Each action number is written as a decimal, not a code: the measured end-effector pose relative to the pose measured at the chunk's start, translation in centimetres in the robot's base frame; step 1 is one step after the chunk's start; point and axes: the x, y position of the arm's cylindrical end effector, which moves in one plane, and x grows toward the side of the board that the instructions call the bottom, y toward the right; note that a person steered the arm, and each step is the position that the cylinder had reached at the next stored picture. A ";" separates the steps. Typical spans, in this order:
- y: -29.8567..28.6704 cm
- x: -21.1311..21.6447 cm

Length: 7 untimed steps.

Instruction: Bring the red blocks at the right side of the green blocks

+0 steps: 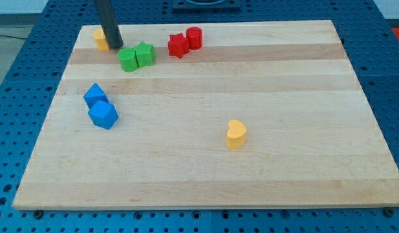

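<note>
1. The wooden board is seen lying on a blue perforated table, and 8 blocks are found on it, most of them near the view's top.
2. At the view's left, 2 blue blocks are seen touching each other: the upper blue block and, just below it toward the view's right, the lower blue block.
3. In the top left corner, a yellow block is partly hidden by the dark rod.
4. My tip is set down just to the right of that yellow block and just to the upper left of the green blocks; contact with either cannot be told.
5. No claw is fitted, so nothing is grasped or released; only the straight rod is shown.
6. The green round block and the green star-shaped block are seen touching, side by side.
7. To their right, apart from them by a small gap, the red star-shaped block and the red cylinder are seen touching each other.
8. Well apart from the rest, toward the view's lower right, a yellow heart-shaped block is seen alone.
</note>
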 end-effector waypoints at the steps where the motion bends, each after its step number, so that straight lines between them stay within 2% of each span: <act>1: 0.2 -0.1; 2: 1.5 -0.1; 3: 8.6 -0.3; 4: 11.8 -0.4; 5: 12.1 1.8; 6: 12.7 1.1; 7: 14.9 -3.3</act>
